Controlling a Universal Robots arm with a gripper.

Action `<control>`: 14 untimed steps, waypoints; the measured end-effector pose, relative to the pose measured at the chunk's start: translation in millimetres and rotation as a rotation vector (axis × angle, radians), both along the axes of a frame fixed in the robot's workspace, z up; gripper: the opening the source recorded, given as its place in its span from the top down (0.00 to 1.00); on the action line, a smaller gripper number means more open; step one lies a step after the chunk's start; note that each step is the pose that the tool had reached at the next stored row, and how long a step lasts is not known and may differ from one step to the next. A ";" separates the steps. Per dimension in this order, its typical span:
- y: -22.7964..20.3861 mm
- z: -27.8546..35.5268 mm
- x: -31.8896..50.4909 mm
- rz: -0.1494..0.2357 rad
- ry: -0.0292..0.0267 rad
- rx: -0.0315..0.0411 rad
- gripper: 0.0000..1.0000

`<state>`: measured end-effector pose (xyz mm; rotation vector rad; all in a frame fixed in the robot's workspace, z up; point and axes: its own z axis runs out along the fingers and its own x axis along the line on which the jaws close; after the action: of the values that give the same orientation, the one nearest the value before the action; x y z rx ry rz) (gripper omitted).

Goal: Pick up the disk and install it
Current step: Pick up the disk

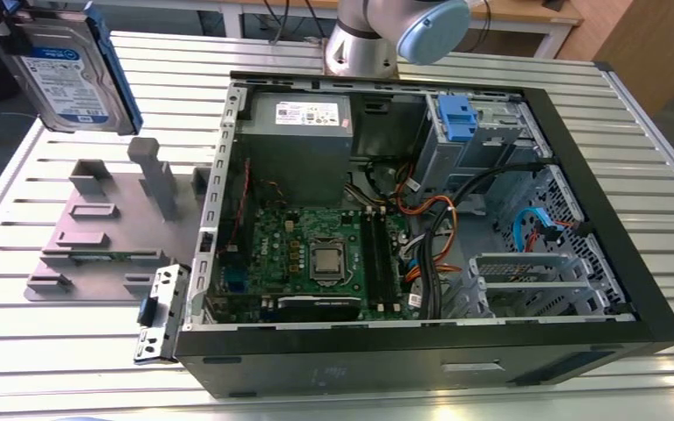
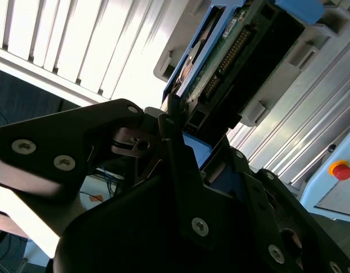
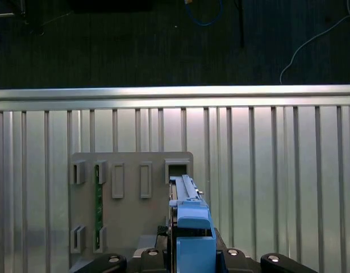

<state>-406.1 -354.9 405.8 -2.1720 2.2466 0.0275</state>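
Note:
The disk (image 1: 74, 74), a silver-grey drive with a white-and-blue label and blue side rails, hangs in the air at the exterior view's far upper left. It is above and behind the grey fixture plate (image 1: 103, 237). My gripper (image 1: 15, 17) is shut on its upper end. In the first wrist view the disk (image 3: 189, 227) shows edge-on, blue rail towards the camera, over the fixture plate (image 3: 129, 227). In the second wrist view the black fingers (image 2: 172, 142) clamp the disk (image 2: 232, 51), whose circuit-board side shows.
An open computer case (image 1: 618, 228) lies on the slatted metal table (image 1: 32, 368), with a blue-railed drive bay (image 1: 466, 123) at its far side. The arm's base (image 1: 372, 35) stands behind it. A green memory stick (image 1: 103, 257) sits in the fixture. A metal bracket (image 1: 159, 311) leans by the case.

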 end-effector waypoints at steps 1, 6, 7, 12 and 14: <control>0.0 0.6 0.0 0.000 0.0000 0.0000 0.64; 0.0 3.1 0.0 0.000 0.0000 0.0000 0.64; 0.0 3.4 0.0 0.000 -0.0001 0.0000 0.64; 0.0 4.8 0.0 0.000 -0.0001 0.0000 0.64; 0.0 5.3 0.0 0.000 0.0000 0.0001 0.64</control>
<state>-406.1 -354.9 411.1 -2.1719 2.2466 0.0275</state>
